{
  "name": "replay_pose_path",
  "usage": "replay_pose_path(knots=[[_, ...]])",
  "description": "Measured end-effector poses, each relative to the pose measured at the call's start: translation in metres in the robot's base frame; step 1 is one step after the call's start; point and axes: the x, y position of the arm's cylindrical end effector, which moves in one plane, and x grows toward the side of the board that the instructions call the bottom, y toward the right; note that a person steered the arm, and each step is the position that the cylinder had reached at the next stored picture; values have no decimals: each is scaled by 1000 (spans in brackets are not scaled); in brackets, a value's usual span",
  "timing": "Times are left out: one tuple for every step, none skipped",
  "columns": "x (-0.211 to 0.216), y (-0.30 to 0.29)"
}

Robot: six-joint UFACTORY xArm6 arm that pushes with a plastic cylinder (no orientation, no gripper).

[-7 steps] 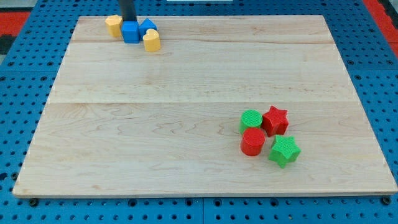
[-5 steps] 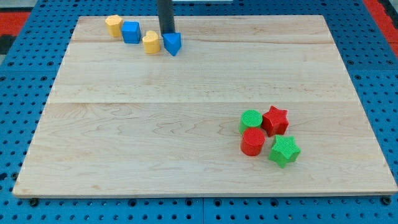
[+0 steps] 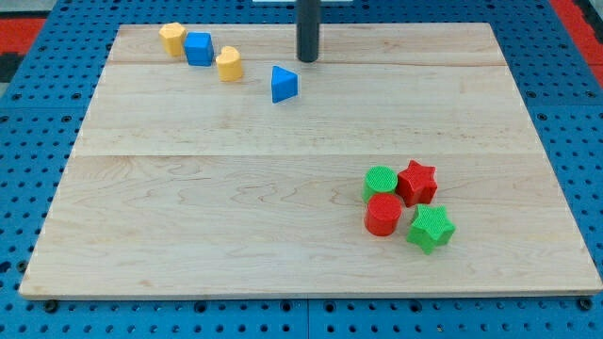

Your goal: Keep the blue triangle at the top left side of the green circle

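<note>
The blue triangle [image 3: 283, 84] lies on the wooden board [image 3: 236, 207] in the upper middle, free of the other blocks. The green circle [image 3: 381, 181] sits at the lower right, far down and to the right of the triangle. My tip [image 3: 307, 58] stands just above and to the right of the blue triangle, a small gap away, not touching it.
A yellow block [image 3: 171, 38], a blue cube [image 3: 198, 48] and a second yellow block [image 3: 228, 64] line up at the top left. A red star [image 3: 417, 182], a red cylinder [image 3: 382, 215] and a green star [image 3: 431, 229] crowd around the green circle.
The blue triangle has been pushed right and down, out of the top-left cluster. My tip has moved right along the top and now stands clear of the triangle.
</note>
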Motion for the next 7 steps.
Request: replay_pose_path(knots=[[16, -41], [73, -43], [110, 16], [108, -31], [59, -69], [20, -39], [78, 29]])
